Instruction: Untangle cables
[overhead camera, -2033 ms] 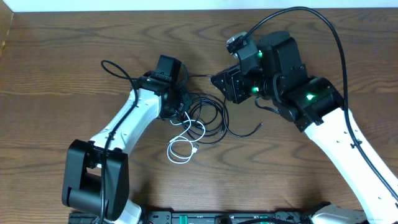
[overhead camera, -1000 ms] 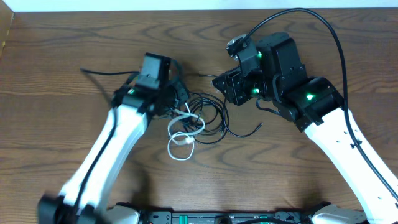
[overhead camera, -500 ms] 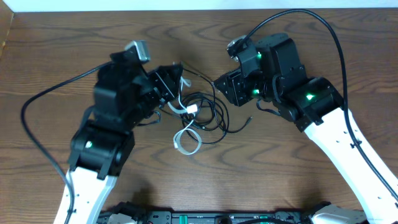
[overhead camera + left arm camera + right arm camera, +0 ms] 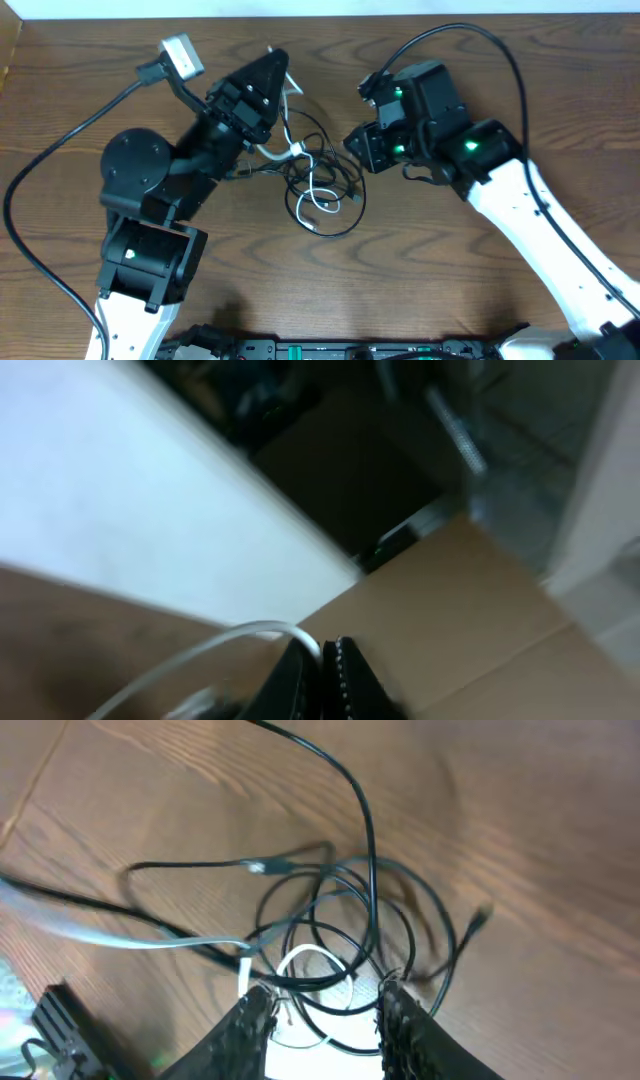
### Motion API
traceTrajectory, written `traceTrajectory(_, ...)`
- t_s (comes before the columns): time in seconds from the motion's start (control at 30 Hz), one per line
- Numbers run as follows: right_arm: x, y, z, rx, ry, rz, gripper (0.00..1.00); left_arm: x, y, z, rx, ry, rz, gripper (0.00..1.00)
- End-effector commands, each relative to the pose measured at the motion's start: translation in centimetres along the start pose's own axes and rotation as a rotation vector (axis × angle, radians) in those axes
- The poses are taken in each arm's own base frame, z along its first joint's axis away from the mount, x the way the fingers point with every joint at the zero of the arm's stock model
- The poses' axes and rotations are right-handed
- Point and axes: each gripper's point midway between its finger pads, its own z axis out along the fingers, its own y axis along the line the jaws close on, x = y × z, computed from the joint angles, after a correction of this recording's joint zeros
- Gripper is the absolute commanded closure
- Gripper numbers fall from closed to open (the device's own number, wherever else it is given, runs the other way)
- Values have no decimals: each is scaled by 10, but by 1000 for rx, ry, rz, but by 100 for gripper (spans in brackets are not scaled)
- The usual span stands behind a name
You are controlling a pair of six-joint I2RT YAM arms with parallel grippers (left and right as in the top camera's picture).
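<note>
Inspection, left side first: your left gripper (image 4: 278, 66) is raised off the table (image 4: 420, 290) at about eleven o'clock from the knot. Its jaws are clenched on the white cable (image 4: 296, 150), and the wrist view shows the cord arcing straight into the closed tips. From that grip the white cable drops to the heap near the middle of the table, where its remaining loop lies threaded among the black cables (image 4: 368, 830). These two are coiled over each other in several overlapping rings, not yet separated. At about two o'clock from the heap, your right gripper (image 4: 322, 1005) hovers well above the table. Its jaws are parted and well above the white and black strands, with nothing visibly pinched. Assessment: the step in hand is drawing the white cable out of the black coils, and the task is at an early stage. The next move calls for the right jaws to pin a black strand only, so the heap does not lift. Then pull steadily toward eleven o'clock, watching that the white loop does not cinch tight.
</note>
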Motion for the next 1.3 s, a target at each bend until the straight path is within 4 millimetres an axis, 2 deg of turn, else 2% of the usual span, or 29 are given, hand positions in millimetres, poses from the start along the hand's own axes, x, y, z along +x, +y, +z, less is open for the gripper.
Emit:
traceTrajectory(0.0,12,3,33,-16,63,61,68,-12,-28,-5,94,-35,-41,93)
traceTrajectory(0.07,13,9,48,-50,73,63,68,-14,-32,-5,113,-39,-40,92)
traceTrajectory(0.17,11,29,67,-170,83,43,67,-11,-34,-6,125,-22,-38,92)
traceTrajectory(0.3,6,42,77,-256,72,55,65,-6,-34,-5,129,5,-40,93)
traceTrajectory(0.63,-10,56,70,-367,29,49,63,2,-21,-4,77,34,-54,93)
traceTrajectory(0.77,-9,51,71,-354,44,107,65,-1,-25,-4,94,24,-51,93)
traceTrajectory(0.97,24,15,92,-92,128,150,64,-11,-43,-7,163,-14,-52,92)
traceTrajectory(1.13,59,29,129,-94,237,124,63,-12,-44,-7,169,-15,-66,93)
traceTrajectory(1.27,87,26,155,-73,319,126,66,-12,-46,-8,173,-17,-70,93)
